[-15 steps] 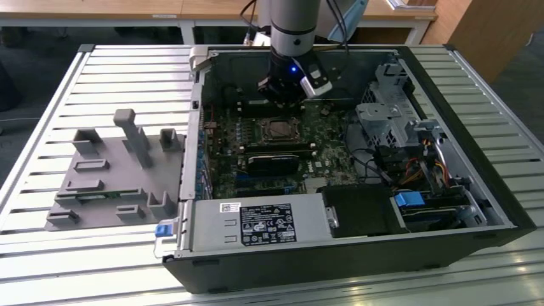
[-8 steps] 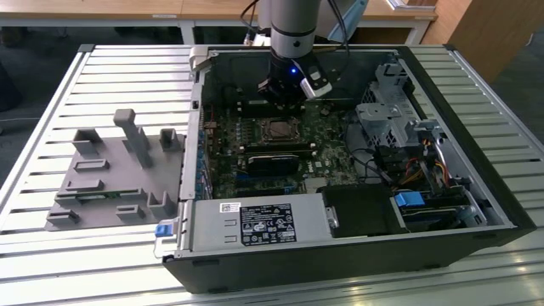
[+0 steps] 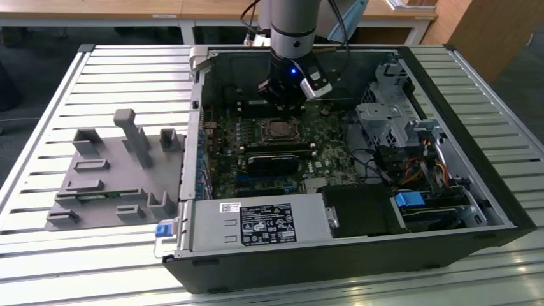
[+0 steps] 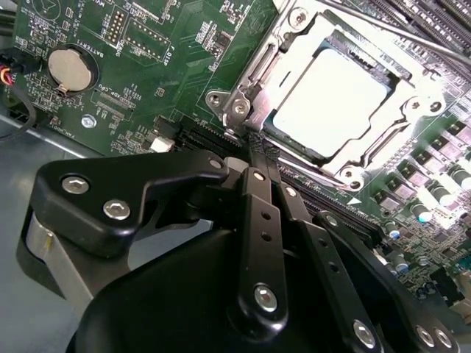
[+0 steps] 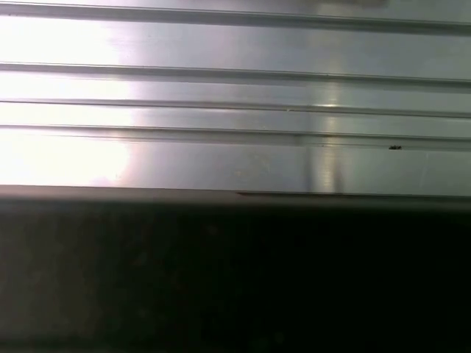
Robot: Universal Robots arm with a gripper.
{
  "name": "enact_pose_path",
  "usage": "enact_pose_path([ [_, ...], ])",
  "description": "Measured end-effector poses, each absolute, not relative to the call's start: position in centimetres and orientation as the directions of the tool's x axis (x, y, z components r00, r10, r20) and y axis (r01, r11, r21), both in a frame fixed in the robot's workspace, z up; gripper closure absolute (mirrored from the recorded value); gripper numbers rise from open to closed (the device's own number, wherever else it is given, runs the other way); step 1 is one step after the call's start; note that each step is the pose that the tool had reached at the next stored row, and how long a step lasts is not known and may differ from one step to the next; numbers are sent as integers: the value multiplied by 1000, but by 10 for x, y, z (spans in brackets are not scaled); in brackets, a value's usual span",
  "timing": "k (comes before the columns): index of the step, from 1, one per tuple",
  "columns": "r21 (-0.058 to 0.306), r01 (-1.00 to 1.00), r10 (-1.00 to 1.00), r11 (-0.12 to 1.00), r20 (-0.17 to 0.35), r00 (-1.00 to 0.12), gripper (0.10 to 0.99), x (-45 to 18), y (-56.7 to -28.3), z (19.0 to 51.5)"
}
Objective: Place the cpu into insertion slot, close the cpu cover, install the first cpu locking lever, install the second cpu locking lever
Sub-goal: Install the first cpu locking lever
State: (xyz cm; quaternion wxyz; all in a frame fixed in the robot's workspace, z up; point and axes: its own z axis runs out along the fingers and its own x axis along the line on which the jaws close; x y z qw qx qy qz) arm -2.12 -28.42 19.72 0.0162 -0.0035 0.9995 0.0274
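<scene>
**My gripper at the socket corner, CPU seated under its cover**

At the exterior view's left, a grey moulded plastic fixture tray (image 3: 119, 172) lies on the slatted aluminium tabletop (image 3: 51, 268), just beside the open black computer case (image 3: 340, 268). Inside the case, my black gripper (image 3: 285, 95) hangs over the green circuit board (image 3: 336, 143) near the case's far wall, just beyond the small square insertion slot (image 3: 279, 130).

In the second wrist view, a round silver coin battery (image 4: 71, 70) sits on the board, well apart from the socket. My gripper's (image 4: 257, 151) black fingers (image 4: 259, 213) are drawn together, their tips at the near corner of the thin silvery metal cpu cover (image 4: 368, 158). That cover lies flat over the slot, and the silvery-grey square cpu (image 4: 331, 103) shows through its window. A thin metal locking lever (image 4: 397, 33) runs along the cover's far edge.
</scene>
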Motion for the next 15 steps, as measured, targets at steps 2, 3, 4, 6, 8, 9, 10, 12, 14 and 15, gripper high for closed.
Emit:
enact_pose_path([
  [2,54,-8,-6,999,-33,-999,980,-21,-284,197],
  [3,54,-8,-6,999,-33,-999,980,-21,-284,197],
  [4,54,-8,-6,999,-33,-999,980,-21,-284,197],
  [6,54,-8,-6,999,-33,-999,980,-21,-284,197],
  [8,55,-8,-6,998,-33,-999,980,-21,-284,198],
  [9,56,-8,-6,998,-34,-999,980,-21,-284,198],
  [10,56,-8,-6,998,-34,-999,980,-21,-284,198],
  [12,54,-8,-6,998,-33,-999,980,-21,-284,200],
  [14,54,-8,-6,998,-33,-999,980,-21,-284,200],
  [15,54,-8,-6,999,-33,-999,980,-21,-284,200],
])
